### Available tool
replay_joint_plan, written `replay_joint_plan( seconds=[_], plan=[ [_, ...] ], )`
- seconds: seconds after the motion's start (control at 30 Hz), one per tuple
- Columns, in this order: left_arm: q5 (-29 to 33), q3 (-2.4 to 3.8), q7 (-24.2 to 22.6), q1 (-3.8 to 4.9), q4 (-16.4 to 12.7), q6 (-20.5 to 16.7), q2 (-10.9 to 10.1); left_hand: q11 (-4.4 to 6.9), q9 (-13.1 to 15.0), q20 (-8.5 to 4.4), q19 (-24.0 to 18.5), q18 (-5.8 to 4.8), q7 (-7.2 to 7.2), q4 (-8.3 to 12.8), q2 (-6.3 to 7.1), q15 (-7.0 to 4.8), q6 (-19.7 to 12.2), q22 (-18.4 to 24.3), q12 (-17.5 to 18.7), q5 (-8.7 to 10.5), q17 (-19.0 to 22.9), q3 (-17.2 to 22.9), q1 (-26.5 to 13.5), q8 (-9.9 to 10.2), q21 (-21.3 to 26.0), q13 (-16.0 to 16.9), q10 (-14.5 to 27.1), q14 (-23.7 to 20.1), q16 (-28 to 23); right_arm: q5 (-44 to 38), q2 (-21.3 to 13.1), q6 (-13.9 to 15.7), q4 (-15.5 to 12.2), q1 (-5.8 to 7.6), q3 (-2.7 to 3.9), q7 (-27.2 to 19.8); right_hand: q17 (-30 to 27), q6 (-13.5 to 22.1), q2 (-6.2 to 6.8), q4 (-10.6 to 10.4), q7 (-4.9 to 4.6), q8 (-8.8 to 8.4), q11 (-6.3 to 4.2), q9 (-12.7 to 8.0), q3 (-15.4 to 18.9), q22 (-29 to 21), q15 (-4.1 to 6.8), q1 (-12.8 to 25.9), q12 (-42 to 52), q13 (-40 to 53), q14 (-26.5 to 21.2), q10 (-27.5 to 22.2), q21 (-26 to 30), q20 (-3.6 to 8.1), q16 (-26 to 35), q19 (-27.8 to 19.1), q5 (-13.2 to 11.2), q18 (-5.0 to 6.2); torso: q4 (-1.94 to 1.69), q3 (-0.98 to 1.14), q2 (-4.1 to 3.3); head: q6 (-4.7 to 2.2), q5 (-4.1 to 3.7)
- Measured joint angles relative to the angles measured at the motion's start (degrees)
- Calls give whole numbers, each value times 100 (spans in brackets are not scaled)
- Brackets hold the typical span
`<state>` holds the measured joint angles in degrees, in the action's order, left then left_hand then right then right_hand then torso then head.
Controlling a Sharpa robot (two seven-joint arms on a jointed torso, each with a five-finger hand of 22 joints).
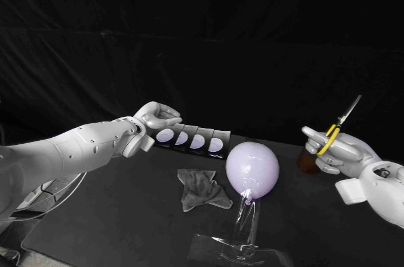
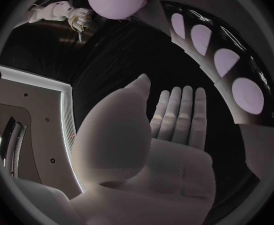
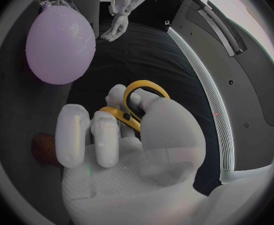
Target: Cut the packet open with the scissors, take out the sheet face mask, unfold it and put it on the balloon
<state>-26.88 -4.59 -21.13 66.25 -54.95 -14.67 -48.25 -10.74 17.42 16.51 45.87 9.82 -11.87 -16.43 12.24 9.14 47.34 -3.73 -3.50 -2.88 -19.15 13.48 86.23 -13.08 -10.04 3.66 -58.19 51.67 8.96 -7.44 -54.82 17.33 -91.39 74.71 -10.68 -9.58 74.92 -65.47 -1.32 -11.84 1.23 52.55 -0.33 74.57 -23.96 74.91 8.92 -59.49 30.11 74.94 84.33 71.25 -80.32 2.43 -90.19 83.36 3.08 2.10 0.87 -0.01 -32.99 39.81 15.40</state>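
Taking the balloon (image 1: 253, 166) as the centre of the dial in the head view, the pale crumpled cloth at about 8 o'clock, lying on the black table (image 1: 110, 220) just beside it, looks to be a towel, bunched up, and not the sheet face mask (image 1: 202, 188). The row of packets (image 1: 195, 140) stands at about 10 o'clock. The left hand (image 1: 156, 115) hovers at its far end, and the left wrist view shows that hand's palm flat and bare, grasping nothing. At 3 o'clock the right hand (image 1: 341, 150) is clenched around the yellow handles of the scissors (image 1: 343, 121), blades pointing up, with a brown object (image 1: 309, 163) just behind it. The mask, once out of its packet, will likely handle as thin, limp and probably damp, so it clings to itself and may tear at its cut-outs. It is better pinched lightly at an outer edge, one hand to each side, than grabbed by the middle (which would only wad it up). That calls for the right hand to part with the scissors first. The balloon is light and sits on a slim clear stand (image 1: 244, 235), so any firm press could rock or tip it; the sheet should be draped on, not pushed.
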Motion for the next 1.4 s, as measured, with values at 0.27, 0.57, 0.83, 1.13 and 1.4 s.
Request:
replay_joint_plan(
  seconds=[0.27,0.57,0.83,1.13,1.4],
  plan=[
    [-291,9,446,-8,1189,3,350,-115,-38,9,-249,-3,45,-17,-24,96,-195,-20,0,-27,80,-1190,-450,80,127,-5,256,-189,-105,-34,-6,1,3,0,0,-10,3,2,-30,2,2,-49,0,0,3,3,0,-30,0,1,-1,0,0,0,1,0,0,-1,3,3,-7,55,115],
    [-942,14,1225,-13,2398,139,1017,-135,-60,9,-249,-7,59,-73,-108,92,-390,-34,-49,-12,103,-2085,-336,157,127,9,332,-193,-105,-96,-27,1,4,0,0,-17,3,10,-45,7,10,-66,0,0,9,3,-1,-46,0,-2,0,0,0,0,11,-1,1,-1,10,3,-4,86,126],
    [-1443,25,1816,-56,3155,297,1548,-216,-170,8,-248,-9,111,-84,254,186,-871,-31,-11,-12,155,-2376,-402,349,127,-9,664,-429,-185,-156,-36,1,-17,0,0,-20,-2,11,-44,8,11,-47,0,0,10,1,-2,-47,0,-4,1,0,0,-9,21,-10,1,-2,21,9,-16,116,143],
    [-1840,32,2196,-115,3696,337,1926,-369,-213,23,-1327,-284,183,-94,423,332,-1158,69,-16,-36,224,-2509,-517,404,476,5,1100,-886,-290,-219,-56,1,-29,0,0,-21,-1,20,-44,14,20,-44,0,0,17,-1,-5,-47,0,0,2,0,1,-10,21,-10,1,-3,37,10,-26,140,173],
    [-2238,26,1674,-173,3655,330,1916,-44,-288,30,-2732,-502,261,-80,260,494,-1527,164,-15,-36,884,-2364,175,458,788,-15,1839,-2794,-638,-264,-49,0,-28,0,1,-21,3,21,-43,14,21,-45,0,0,18,2,-13,-48,0,1,10,0,1,-10,22,-10,1,-4,34,13,-19,147,166]
  ],
)
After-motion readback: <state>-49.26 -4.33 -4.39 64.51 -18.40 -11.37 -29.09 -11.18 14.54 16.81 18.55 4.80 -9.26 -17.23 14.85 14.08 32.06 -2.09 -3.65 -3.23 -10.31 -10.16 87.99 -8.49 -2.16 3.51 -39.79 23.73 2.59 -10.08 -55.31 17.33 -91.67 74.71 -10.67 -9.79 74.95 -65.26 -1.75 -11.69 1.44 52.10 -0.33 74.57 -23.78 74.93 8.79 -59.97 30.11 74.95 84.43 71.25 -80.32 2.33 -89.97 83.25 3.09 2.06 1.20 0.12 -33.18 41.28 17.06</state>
